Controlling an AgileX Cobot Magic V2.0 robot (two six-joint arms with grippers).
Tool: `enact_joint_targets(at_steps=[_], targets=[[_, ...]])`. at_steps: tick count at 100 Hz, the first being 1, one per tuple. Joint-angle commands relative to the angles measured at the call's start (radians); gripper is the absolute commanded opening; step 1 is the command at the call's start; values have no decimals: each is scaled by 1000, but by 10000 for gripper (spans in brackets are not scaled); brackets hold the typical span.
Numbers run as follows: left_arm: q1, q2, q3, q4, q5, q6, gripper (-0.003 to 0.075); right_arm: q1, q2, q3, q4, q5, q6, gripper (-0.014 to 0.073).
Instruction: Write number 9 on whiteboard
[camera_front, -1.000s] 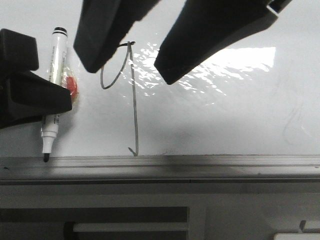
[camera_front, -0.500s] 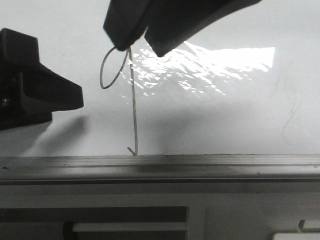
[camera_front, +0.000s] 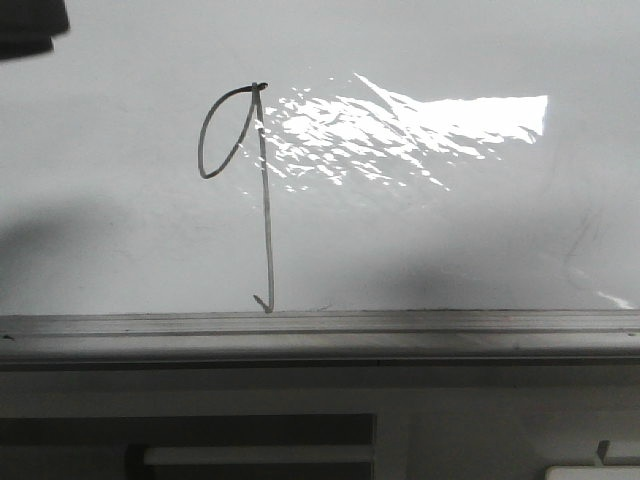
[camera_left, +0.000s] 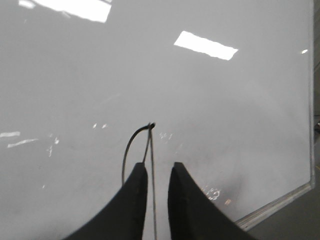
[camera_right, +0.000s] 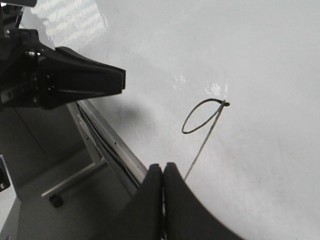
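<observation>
The number 9 (camera_front: 262, 200) is a thin dark line on the whiteboard (camera_front: 450, 240), with an oval loop at the top and a long stem ending in a small hook just above the grey ledge (camera_front: 320, 325). It also shows in the left wrist view (camera_left: 135, 145) and the right wrist view (camera_right: 202, 117). My left gripper (camera_left: 157, 166) hovers to the left of the 9 with a narrow gap between its jaws and nothing in them. Only a dark corner of it (camera_front: 30, 25) shows in the front view. My right gripper (camera_right: 162, 166) is shut and empty, over the board's lower edge. No marker is in view.
The board's metal frame (camera_right: 107, 150) and a stand leg with a caster (camera_right: 55, 201) lie beside my right gripper. The left arm's black finger (camera_right: 85, 80) reaches in over the board. The board's side edge (camera_left: 280, 205) shows in the left wrist view.
The right gripper's jaws closed and rose out of the front view. The left gripper withdrew to the top left corner. The marker seen a second ago is gone from view.
</observation>
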Motion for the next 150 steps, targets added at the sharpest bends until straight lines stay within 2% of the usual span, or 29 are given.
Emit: enact_joint_targets(at_steps=[1,20,32,44,60,150], targets=[[-1,-77,-21,93,-56,6,-20,-1,-109,52,-66,-170,-5,-60],[-1,-285,28,241,-6,6,-20,-5,-365,255,-112,-337,-5,-60],[-1,-432,81,323,130,6,-20,-5,-535,369,-139,-333,-5,-60],[-1,-556,125,320,270,6,-20,-5,-666,456,-137,-318,-5,-60],[-1,-659,153,320,326,6,-20,-5,-774,512,-137,-313,-5,-61],[-1,-667,190,320,299,6,-20,-5,-789,518,-137,-313,-5,-61]])
